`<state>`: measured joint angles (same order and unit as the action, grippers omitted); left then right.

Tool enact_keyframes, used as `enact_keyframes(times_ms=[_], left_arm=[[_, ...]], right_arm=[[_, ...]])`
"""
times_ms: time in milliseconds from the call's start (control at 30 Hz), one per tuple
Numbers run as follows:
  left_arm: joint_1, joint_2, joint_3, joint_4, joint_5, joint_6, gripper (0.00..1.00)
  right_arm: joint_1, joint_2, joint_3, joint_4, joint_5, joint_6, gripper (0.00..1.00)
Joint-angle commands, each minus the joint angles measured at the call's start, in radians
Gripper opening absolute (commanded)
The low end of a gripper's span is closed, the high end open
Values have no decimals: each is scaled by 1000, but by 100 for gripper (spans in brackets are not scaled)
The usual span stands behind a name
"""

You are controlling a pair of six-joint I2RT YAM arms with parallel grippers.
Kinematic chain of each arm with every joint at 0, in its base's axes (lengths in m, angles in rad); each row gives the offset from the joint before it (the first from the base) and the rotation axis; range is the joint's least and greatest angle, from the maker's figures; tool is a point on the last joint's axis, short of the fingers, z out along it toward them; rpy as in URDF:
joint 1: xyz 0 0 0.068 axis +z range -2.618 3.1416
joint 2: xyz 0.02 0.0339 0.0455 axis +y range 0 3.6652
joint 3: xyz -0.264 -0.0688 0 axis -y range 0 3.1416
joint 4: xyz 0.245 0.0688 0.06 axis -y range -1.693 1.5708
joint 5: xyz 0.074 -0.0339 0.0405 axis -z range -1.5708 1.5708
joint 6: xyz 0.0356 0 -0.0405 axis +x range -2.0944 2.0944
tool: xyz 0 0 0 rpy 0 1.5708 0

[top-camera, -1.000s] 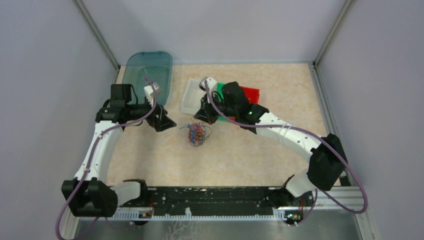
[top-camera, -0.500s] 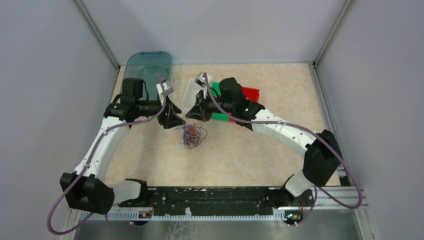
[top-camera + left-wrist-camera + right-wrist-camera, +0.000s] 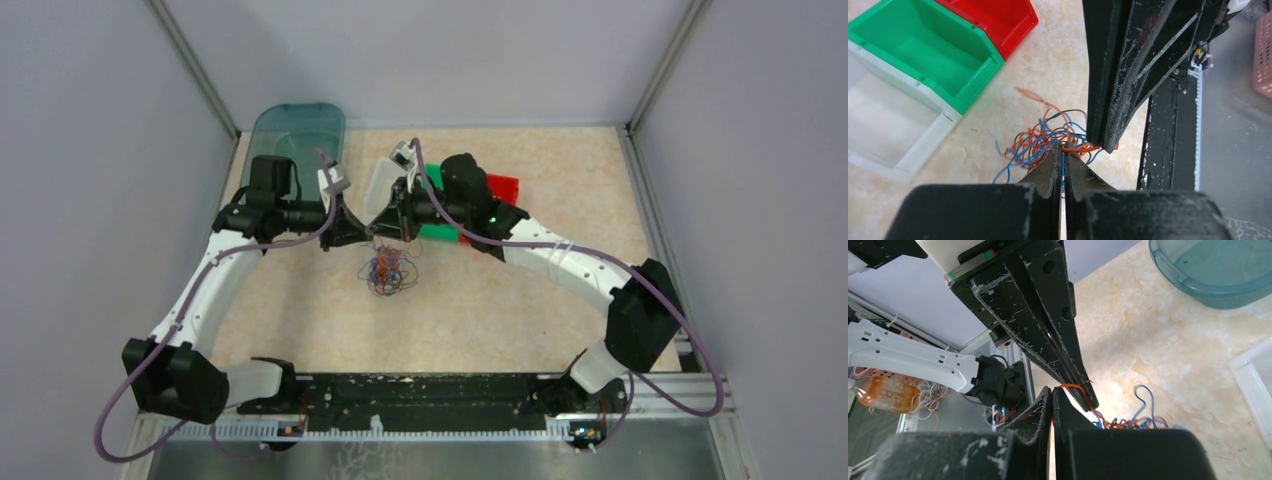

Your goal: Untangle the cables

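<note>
The cables (image 3: 388,272) are a small tangle of thin blue, red-orange and dark wires, hanging just above the table between the two arms. In the left wrist view, strands of the cables (image 3: 1043,140) rise to my left gripper (image 3: 1064,146), which is shut on a blue strand and an orange one. That orange strand runs straight across to my right gripper (image 3: 1102,146), tip to tip with the left. From the right wrist, my right gripper (image 3: 1051,389) is shut on the orange wire, which arches over to the left gripper's fingers (image 3: 1083,390). Both tips meet above the tangle (image 3: 377,231).
A green bin (image 3: 923,55), a red bin (image 3: 998,20) and a clear white bin (image 3: 893,125) stand together just behind the tangle. A teal translucent tray (image 3: 298,135) lies at the back left. The black rail (image 3: 430,395) runs along the near edge.
My left gripper has swung right, met the right gripper's tip and shut on strands of the tangle. The right gripper has stayed shut, moving slightly left with the tangle.
</note>
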<state>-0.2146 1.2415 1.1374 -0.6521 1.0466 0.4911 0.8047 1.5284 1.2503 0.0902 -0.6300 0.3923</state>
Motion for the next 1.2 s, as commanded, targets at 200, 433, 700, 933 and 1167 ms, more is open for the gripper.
enact_keyframes(times_ms=[200, 433, 700, 933, 1167], left_arm=[[-6, -48, 22, 76, -2, -58, 0], [-8, -70, 38, 133, -106, -170, 0], [-11, -88, 97, 16, -40, -161, 0], [-19, -105, 64, 12, -16, -178, 0], [-26, -102, 57, 33, -17, -218, 0]], right_arm=[[10, -57, -102, 121, 82, 39, 35], [-5, -116, -263, 193, 163, 39, 66], [-14, -75, -291, 292, 225, 61, 75], [14, -12, -266, 383, 218, 107, 75], [91, 70, -232, 429, 325, 129, 75]])
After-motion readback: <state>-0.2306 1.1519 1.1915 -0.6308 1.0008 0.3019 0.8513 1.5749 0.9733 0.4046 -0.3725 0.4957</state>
